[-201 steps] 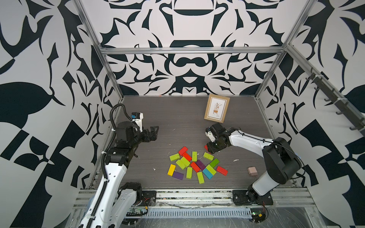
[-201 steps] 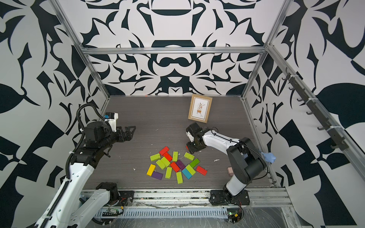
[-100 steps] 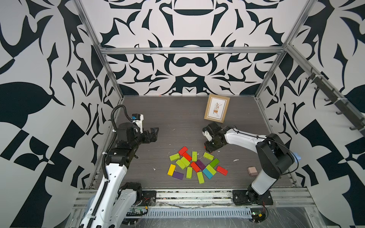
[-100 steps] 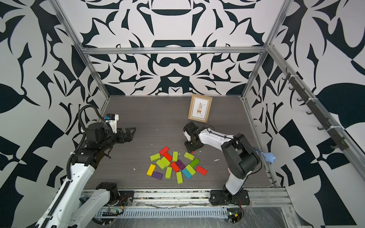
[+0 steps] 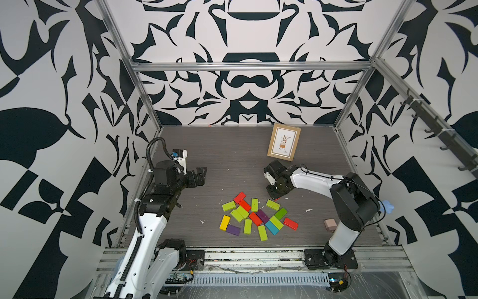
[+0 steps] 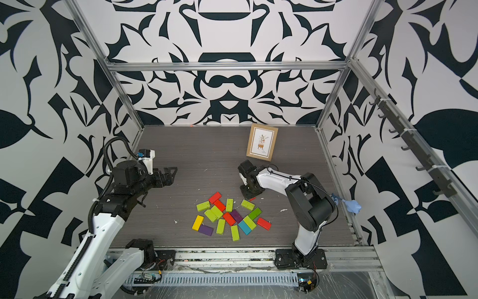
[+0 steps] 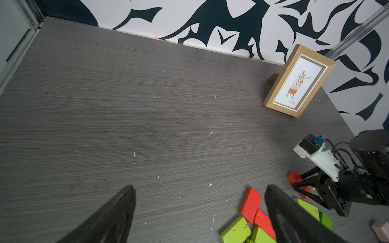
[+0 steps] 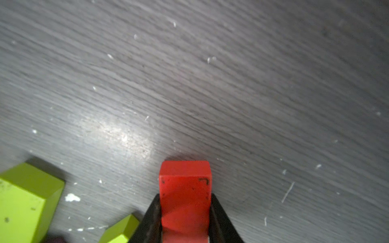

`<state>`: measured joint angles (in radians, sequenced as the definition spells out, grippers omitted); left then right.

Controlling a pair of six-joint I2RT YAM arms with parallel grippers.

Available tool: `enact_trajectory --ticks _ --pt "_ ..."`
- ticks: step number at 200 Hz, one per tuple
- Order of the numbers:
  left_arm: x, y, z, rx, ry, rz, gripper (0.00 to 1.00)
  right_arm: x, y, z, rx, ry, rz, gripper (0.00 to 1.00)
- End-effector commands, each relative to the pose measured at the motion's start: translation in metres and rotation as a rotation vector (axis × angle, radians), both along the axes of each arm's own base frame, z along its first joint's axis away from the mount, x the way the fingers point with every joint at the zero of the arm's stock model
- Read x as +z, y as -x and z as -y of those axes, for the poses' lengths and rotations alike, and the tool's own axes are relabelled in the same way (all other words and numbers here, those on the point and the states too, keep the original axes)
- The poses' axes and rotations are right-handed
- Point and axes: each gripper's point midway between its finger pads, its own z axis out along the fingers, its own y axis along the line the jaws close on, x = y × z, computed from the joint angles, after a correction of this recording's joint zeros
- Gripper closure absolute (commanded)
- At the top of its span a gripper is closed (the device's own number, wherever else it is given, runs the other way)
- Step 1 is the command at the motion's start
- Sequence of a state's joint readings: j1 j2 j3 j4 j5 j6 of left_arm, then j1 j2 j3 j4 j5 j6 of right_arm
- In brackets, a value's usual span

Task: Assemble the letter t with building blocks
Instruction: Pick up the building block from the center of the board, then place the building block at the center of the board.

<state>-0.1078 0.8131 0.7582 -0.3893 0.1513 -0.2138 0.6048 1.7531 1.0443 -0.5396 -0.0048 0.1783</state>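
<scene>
While the left fingers (image 5: 200,170) gape wide at frame left, the right fingers (image 8: 221,221) pinch a red block (image 8: 185,185) (one end poking out) just above the scattered building blocks (image 5: 256,218), lower centre in both top views.

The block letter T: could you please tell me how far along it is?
Done: nothing yet; no T shape shows on the table, and the other blocks lie in a loose jumble. In hand: the right gripper is shut on one red block, just beyond the jumble toward the picture frame; the left gripper is open and empty, off to the side. Left: the whole T, stem and crossbar.
</scene>
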Motion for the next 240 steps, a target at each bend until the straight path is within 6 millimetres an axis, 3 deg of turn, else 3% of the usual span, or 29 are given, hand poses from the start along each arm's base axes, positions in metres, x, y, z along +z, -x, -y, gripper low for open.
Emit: enact_trajectory --ticks 1,58,136,184,240 --pt "-0.006 0.005 -0.006 0.035 -0.007 -0.010 0.00 0.011 -0.007 0.002 -0.041 0.018 0.027 0.67" --pt "-0.007 0.005 -0.007 0.041 -0.008 -0.014 0.00 0.041 -0.017 0.015 -0.087 0.043 0.072 0.70" --pt "-0.003 0.007 -0.008 0.052 0.000 0.012 0.00 0.063 -0.047 0.079 -0.300 0.032 0.099 0.74" --pt "-0.002 0.007 -0.008 0.052 0.006 0.013 0.00 0.059 -0.070 0.111 -0.403 0.058 0.094 0.80" --pt "-0.003 0.007 -0.009 0.059 0.003 0.009 0.00 0.044 -0.096 0.113 -0.420 0.069 0.077 0.80"
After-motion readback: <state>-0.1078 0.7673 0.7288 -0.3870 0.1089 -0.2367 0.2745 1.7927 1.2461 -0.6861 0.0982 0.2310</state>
